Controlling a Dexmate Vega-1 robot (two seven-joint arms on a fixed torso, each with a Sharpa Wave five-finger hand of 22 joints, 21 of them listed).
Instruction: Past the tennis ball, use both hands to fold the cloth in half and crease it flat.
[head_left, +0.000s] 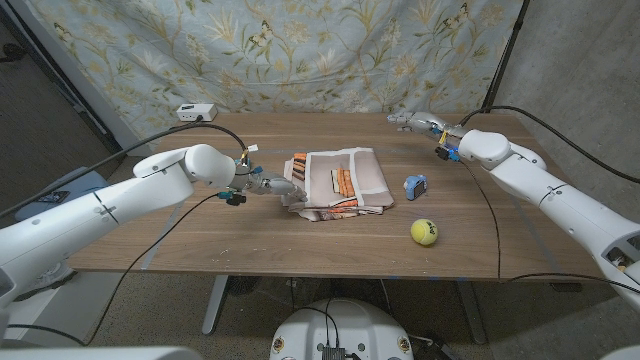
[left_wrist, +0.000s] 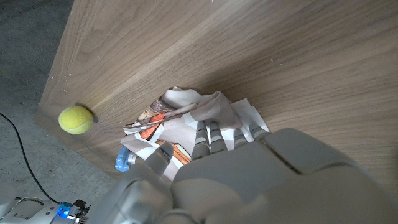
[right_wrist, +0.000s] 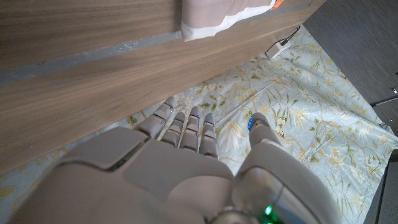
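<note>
Ball at 5 o'clock on the counter; cloth at centre, folded, blue clip between them. My left hand grips the cloth's 9 o'clock edge. My right hand, fingers straight and apart, holds nothing at 1 o'clock.
</note>
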